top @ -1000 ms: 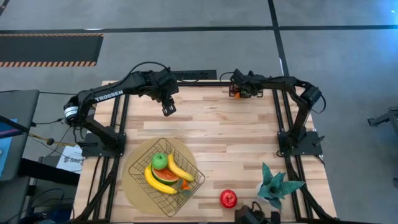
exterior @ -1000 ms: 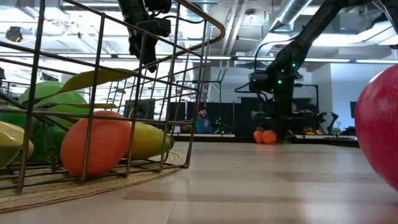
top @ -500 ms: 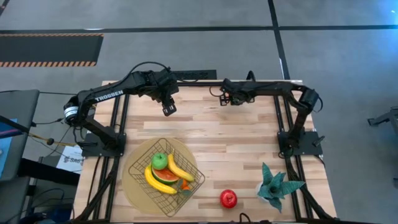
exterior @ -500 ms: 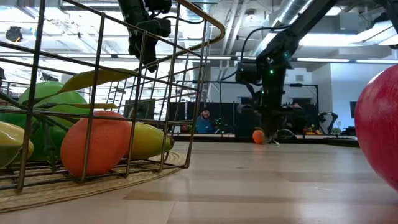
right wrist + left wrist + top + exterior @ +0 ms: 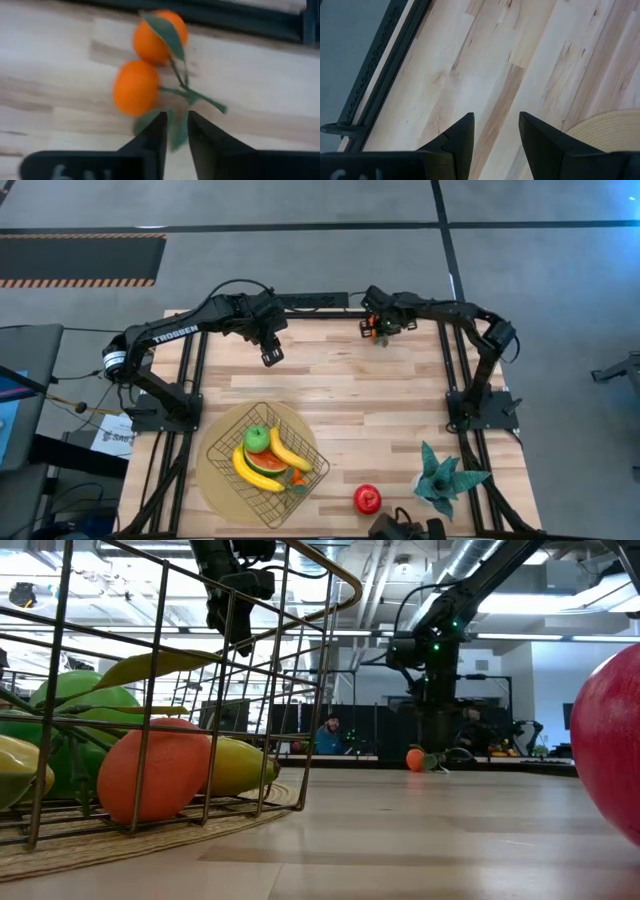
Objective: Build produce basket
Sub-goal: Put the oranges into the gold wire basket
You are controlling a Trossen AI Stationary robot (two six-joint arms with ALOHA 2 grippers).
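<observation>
Although the right gripper sat over the leafy oranges at the far rail a second ago and swung toward the table's middle half a second ago, it has now come back beside them, and the pair lies on the wood at the far edge, not lifted. From the right wrist view its fingers stand only a narrow slot apart, opening around a green leaf or stem of the sprig, though a firm grip cannot be confirmed. That back-and-forth suggests a first pick failed and a second try is under way, so the oranges are not yet bound for the wire basket, which holds two bananas, a green apple and a red-orange wedge on its round woven mat. The shiny red fruit waits on the near table beside the teal plant. The left gripper hangs idle above the far-left table, fingers parted and empty. White lettering on the left arm reads TROSSEN.
</observation>
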